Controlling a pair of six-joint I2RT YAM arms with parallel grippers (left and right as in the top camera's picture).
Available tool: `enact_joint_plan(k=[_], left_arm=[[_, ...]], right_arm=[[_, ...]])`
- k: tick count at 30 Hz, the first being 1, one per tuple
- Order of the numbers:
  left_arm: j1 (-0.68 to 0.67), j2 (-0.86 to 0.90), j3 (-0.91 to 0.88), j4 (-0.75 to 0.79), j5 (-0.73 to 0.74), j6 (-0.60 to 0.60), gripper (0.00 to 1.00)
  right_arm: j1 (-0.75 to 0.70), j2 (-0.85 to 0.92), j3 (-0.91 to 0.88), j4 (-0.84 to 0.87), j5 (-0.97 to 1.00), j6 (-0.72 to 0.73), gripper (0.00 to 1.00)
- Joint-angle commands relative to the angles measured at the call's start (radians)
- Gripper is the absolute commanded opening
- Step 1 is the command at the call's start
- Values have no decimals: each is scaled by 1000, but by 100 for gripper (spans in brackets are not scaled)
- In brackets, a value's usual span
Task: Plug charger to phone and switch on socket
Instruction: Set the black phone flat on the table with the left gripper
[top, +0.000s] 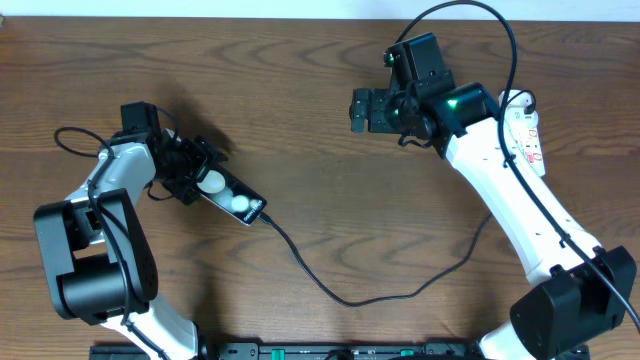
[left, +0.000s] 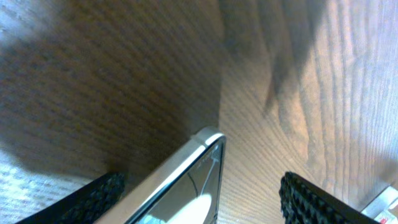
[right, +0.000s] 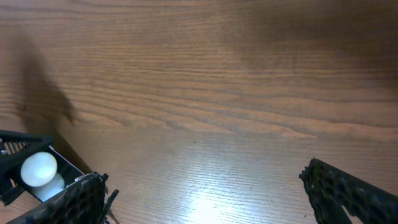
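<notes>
The left gripper's (top: 205, 178) wide, unclamped jaws straddle the black slab phone (top: 250, 207) near the wooden table's (top: 320, 60) left edge, likely to steady it at the end away from the thin black charger cable (top: 340, 295). The right gripper (top: 356, 110) hangs wide open and empty, short of the white power-strip socket (top: 528, 135) at the right edge, holding still.

Overhead view is sharp and evenly lit; left wrist view is blurred, shadowed upper left; glare whitens the table (right: 208, 196) at lower centre.

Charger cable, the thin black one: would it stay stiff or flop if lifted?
Probably floppy: the charger cable lies in a loose curve across the table. Likely light, being so thin. Pulling it might tug the phone, since one end reaches it.
</notes>
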Motion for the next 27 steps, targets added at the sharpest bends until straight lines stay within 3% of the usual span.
enact_joint_plan(k=[1, 9, 12, 27], left_arm=[[4, 105, -82, -2, -168, -47, 80], [4, 105, -82, 41, -168, -49, 81], [4, 105, -82, 57, -164, -49, 92], [4, 105, -82, 18, -164, -49, 93]], right_arm=[[4, -16, 12, 2, 9, 7, 99], [4, -16, 12, 2, 9, 7, 99], [4, -16, 12, 2, 10, 7, 99], [4, -16, 12, 2, 9, 7, 99]])
